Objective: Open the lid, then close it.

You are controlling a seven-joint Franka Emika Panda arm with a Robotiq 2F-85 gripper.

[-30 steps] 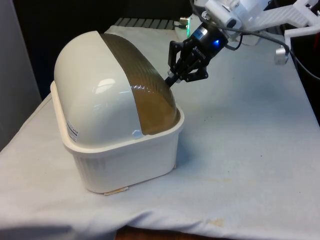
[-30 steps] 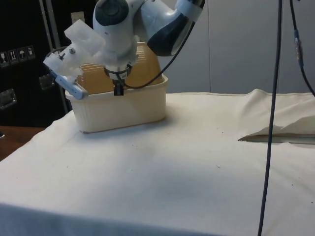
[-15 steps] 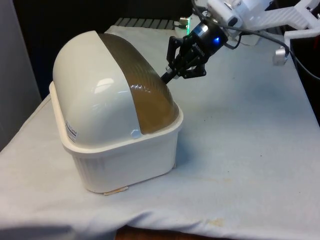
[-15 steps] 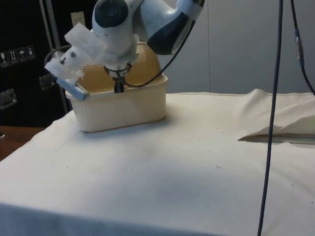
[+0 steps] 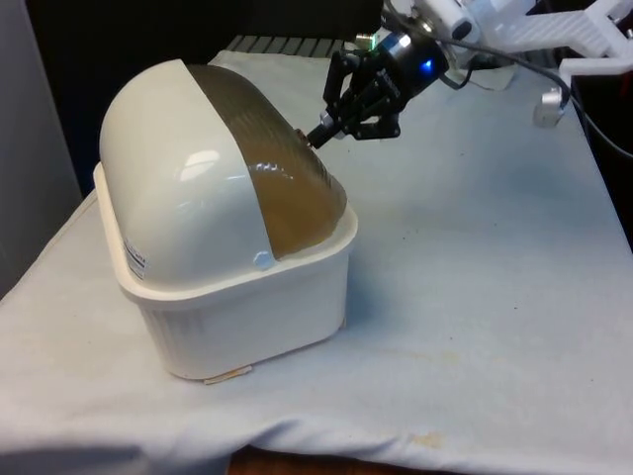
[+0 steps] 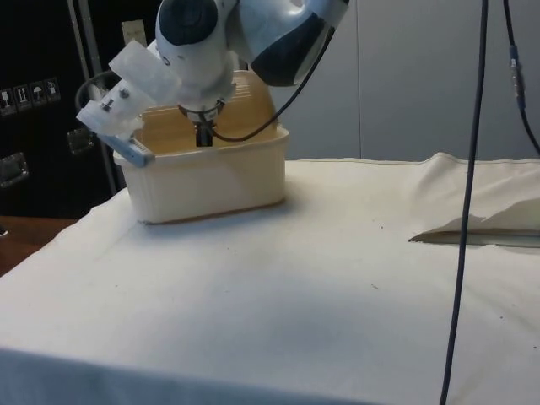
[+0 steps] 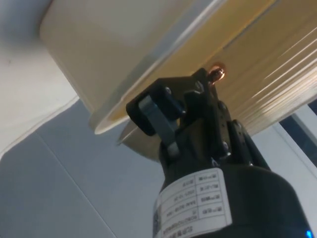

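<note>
A cream bread box stands at the front view's left, and in the side view the bread box is at the far left of the table. Its brown ribbed roll-top lid curves over the top, with the lower edge raised a little above the rim. My black gripper presses against the lid's far side, shut on a small copper knob on the lid. The side view has the gripper hanging just above the box's rim, where a strip of the inside shows. In the wrist view the gripper lies against the ribbed lid.
White cloth covers the table, with open room at the front view's right of the box. A black cable hangs down in the side view's right. A fold in the cloth lies at that side.
The gripper has climbed up and back along the lid's curve with the knob in it. The lid's lower edge has risen off the rim, and the box has shifted slightly.
</note>
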